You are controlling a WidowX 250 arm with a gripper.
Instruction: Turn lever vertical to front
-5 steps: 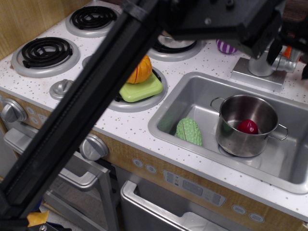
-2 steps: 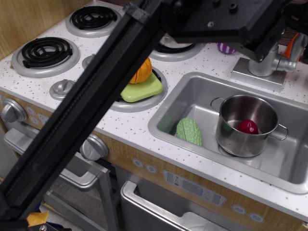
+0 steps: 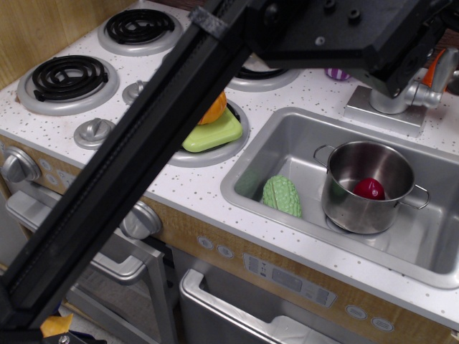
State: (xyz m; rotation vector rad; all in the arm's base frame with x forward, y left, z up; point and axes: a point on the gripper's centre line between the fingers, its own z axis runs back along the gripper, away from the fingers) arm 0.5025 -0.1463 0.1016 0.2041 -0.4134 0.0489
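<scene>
One slip and the paddle stays put.
Near, pot [image 3: 367, 185] in sink [image 3: 287, 140]; far right, lever [image 3: 446, 68] juts off faucet [image 3: 393, 100]; gripper [image 3: 419, 43] hides its jaws, grip unclear; glancing contact risks missing it.

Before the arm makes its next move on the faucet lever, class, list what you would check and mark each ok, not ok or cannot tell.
1. Lever in view: ok, partly, at the frame's right edge.
2. Gripper in view: not ok, the black arm covers it.
3. Gripper touching lever: cannot tell.
4. Faucet base flat on the counter: ok.
5. Pot sits in the sink, apart from the faucet: ok.
6. Lever already at front: cannot tell.
</scene>
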